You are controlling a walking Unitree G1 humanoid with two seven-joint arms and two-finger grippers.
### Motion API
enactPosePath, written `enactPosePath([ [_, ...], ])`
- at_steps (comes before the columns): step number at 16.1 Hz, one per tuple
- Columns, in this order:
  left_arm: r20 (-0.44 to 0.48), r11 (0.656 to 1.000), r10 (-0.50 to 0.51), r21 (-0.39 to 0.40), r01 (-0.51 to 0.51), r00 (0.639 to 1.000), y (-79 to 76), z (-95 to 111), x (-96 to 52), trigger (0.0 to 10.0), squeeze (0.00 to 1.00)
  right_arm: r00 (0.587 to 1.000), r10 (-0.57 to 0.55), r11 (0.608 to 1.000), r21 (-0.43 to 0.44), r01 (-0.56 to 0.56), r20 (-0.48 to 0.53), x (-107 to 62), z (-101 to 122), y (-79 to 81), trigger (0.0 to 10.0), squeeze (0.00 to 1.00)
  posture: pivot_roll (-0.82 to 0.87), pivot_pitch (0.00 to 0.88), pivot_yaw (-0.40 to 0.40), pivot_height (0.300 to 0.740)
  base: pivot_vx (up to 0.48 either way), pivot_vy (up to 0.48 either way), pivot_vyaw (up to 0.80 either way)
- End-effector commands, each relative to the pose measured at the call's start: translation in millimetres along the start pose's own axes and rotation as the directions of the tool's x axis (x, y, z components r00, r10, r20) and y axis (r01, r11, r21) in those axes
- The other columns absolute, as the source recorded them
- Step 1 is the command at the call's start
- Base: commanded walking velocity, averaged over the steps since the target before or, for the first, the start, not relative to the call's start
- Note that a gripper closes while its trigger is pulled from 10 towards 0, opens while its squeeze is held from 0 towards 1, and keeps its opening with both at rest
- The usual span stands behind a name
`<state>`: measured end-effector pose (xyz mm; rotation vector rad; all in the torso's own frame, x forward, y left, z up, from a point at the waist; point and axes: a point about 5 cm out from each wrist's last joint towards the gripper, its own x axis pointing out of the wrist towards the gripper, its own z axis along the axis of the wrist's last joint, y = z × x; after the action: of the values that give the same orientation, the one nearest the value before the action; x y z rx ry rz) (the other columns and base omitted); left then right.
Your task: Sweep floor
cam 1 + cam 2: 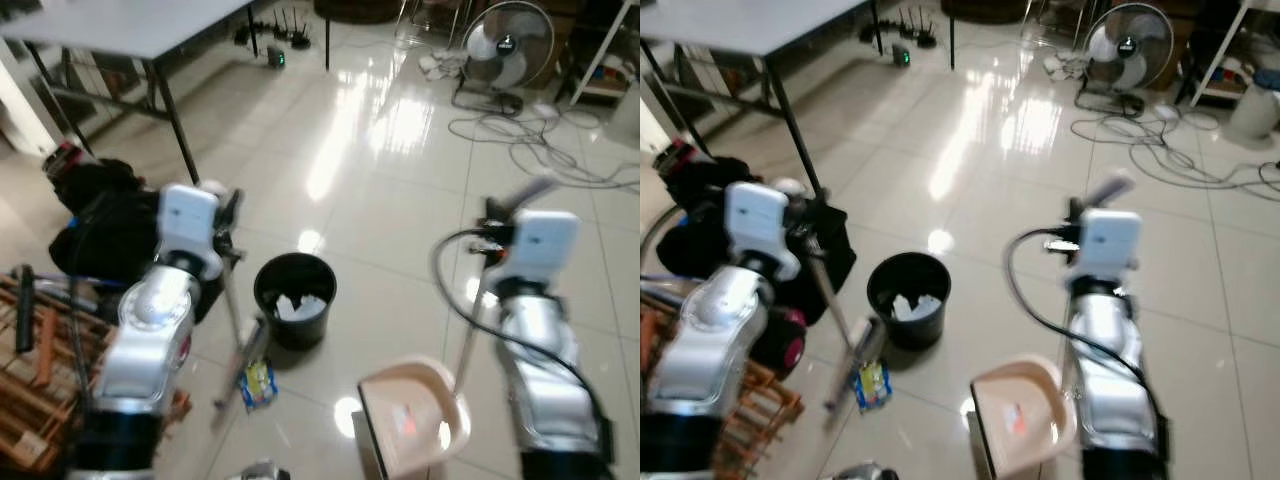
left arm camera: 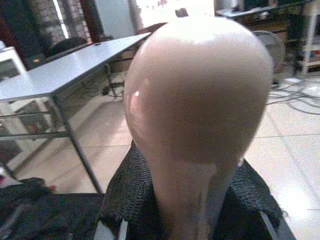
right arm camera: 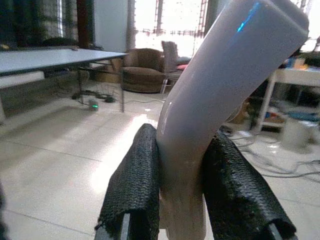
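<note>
Gripping the broom handle [image 2: 197, 115], the left gripper [image 2: 195, 200] sits left of centre, the broom's head by a snack packet [image 1: 258, 383] near the black bin [image 1: 294, 299]. The right gripper [image 3: 182, 200] clamps the dustpan handle [image 3: 220, 85]; the pink dustpan [image 1: 412, 417] rests at bottom centre.

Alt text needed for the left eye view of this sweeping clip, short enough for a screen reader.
Two silver robot arms work over a glossy tiled floor: the left gripper holds a thin broom handle, the right gripper the handle of a beige plastic dustpan. A round black bin and a blue-yellow wrapper lie between them.
</note>
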<state>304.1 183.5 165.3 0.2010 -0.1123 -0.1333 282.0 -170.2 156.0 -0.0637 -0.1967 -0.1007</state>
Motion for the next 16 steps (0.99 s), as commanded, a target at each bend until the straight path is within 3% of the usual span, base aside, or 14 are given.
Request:
enactPosePath([
  [1, 0.034, 1.0, 0.0, 0.023, 0.0, 0.999, -1.4, 7, 1.9, 10.0, 0.0, 1.0, -0.017, 0.998, 0.055, 0.016, 0.012, 0.0, 3, -4.2, 10.0, 0.0, -0.02, 0.07, 0.032, 0.74, 0.334, 0.0, 0.0],
  [5, 0.032, 1.0, 0.002, 0.026, -0.003, 0.999, 2.6, 5, -0.2, 10.0, 0.0, 1.0, -0.019, 0.999, 0.038, 0.019, 0.002, -2.9, 0, -3.7, 10.0, 0.0, -0.02, 0.079, 0.027, 0.74, 0.166, 0.0, 0.0],
  [7, -0.022, 0.996, -0.008, 0.083, 0.01, 1.0, 0.4, -9, -0.3, 10.0, 0.0, 0.996, -0.083, 0.996, -0.007, 0.083, -0.005, -6.1, -7, -9.6, 10.0, 0.0, -0.01, 0.083, 0.029, 0.74, 0.0, 0.0, 0.0],
  [12, -0.043, 0.996, -0.017, 0.092, 0.02, 0.999, -0.3, -17, 1.7, 10.0, 0.0, 0.988, -0.128, 0.992, -0.01, 0.129, 0.082, -13.7, -1, -20.3, 10.0, 0.0, -0.01, 0.107, 0.035, 0.74, 0.0, 0.0, 0.0],
  [16, -0.033, 0.993, -0.077, 0.09, 0.08, 0.996, -12.2, -24, 15.9, 10.0, 0.0, 0.979, -0.15, 0.989, 0.028, 0.148, 0.141, -8.7, 0, -19.6, 10.0, 0.0, 0.01, 0.19, 0.049, 0.74, 0.0, 0.0, 0.0],
])
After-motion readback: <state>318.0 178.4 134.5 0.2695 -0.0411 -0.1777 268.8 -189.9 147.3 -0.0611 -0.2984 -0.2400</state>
